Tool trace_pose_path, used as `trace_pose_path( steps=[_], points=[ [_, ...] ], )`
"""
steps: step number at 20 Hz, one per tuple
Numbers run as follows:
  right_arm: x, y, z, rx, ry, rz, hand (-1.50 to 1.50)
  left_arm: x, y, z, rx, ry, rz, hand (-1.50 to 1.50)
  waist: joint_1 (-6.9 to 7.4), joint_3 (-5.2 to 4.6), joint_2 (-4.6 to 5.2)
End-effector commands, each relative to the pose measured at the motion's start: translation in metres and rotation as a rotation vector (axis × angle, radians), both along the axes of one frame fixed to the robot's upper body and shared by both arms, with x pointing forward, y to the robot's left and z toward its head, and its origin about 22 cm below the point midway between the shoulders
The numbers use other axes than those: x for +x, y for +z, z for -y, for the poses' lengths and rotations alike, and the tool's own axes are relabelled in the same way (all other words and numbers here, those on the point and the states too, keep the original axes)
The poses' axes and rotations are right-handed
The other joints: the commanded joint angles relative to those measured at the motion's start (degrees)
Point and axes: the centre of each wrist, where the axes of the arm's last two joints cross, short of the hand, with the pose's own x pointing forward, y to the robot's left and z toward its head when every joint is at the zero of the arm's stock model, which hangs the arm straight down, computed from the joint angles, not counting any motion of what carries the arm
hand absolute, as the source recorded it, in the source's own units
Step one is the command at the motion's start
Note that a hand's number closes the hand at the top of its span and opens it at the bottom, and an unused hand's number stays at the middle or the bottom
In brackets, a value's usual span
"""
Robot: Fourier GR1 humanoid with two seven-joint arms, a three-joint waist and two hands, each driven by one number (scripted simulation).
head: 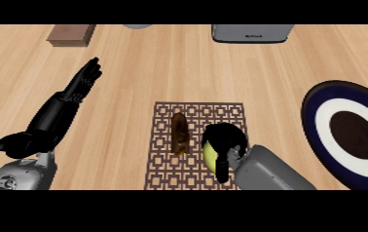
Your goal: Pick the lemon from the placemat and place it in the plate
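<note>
The lemon (209,156) sits on the placemat (197,110) at about five o'clock of its patterned field, mostly hidden under the right hand (224,141), whose fingers curl over and around it in a grasp. It is probably light, rigid and rounded with a slick skin, so it is best taken across its middle. A brown oblong thing (179,132) lies just beside it at nine o'clock. The plate (320,134) waits at three o'clock, well apart. The left hand (84,78) rests unclenched, fingers straight, at ten o'clock.
</note>
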Motion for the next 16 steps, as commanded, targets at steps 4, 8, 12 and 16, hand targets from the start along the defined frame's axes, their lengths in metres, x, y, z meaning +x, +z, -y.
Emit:
trace_pose_path(
  steps=[4,8,12,16],
  points=[
    [0.034,0.004,0.018,-0.049,-0.251,0.120,1.50,0.001,0.009,-0.003,-0.019,-0.001,0.017,0.00,0.37,0.30,0.71],
    [0.083,0.027,0.109,-0.196,-0.850,0.300,1.50,-0.001,0.005,-0.005,-0.001,0.025,0.005,0.00,-2.91,0.18,1.13],
    [0.110,0.056,0.156,-0.283,-1.214,0.440,1.50,-0.001,0.006,-0.006,-0.001,0.028,0.011,0.00,-1.25,-0.06,1.73],
    [0.132,0.094,0.179,-0.374,-1.449,0.634,1.50,-0.001,0.006,0.005,-0.006,-0.024,0.022,0.00,2.42,-0.18,2.08]
  ],
)
